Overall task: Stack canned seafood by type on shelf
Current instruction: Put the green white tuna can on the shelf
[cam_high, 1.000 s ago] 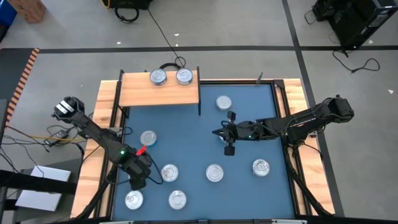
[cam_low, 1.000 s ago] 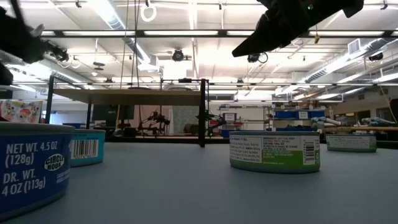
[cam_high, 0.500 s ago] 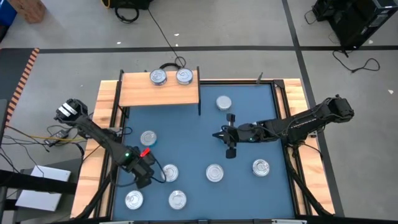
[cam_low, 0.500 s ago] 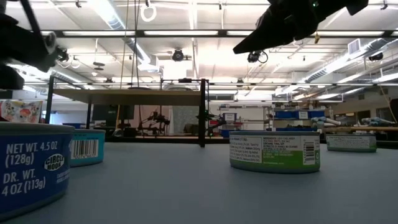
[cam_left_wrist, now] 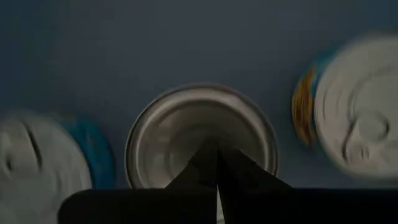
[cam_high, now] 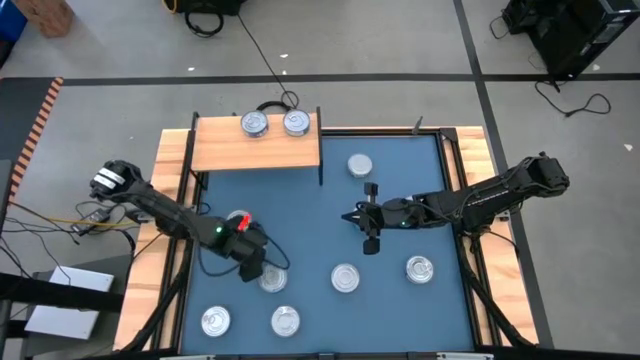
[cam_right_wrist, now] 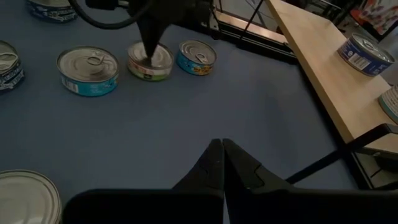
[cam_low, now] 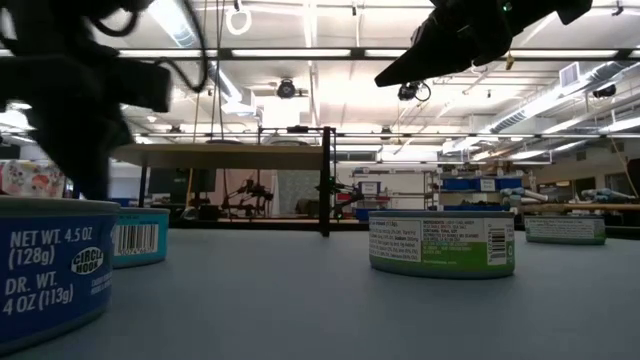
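Two silver-lidded cans stand on the light wooden shelf at the table's far left. Several more cans stand on the blue tabletop. My left gripper is shut and points down over the lid of a green-labelled can, seen close in the left wrist view. A teal can stands just beyond the left arm. My right gripper is shut and hangs above mid-table, pointing toward the table's left, with a can under it. My left gripper comes from above with its shut fingers pointing down at the lid of the green-labelled can, which stands flat on the table. Whether the fingertips touch the lid, I cannot tell.
Other cans stand at the far middle, the near middle, the near right and along the near edge. The shelf's black legs stand on the tabletop. Bare blue surface lies between the shelf and the near cans.
My left gripper has moved toward the table's right and a little toward the far edge, from beside the near-left cans to above the green-labelled can, and it now shows at the left of the low view. No can has moved.
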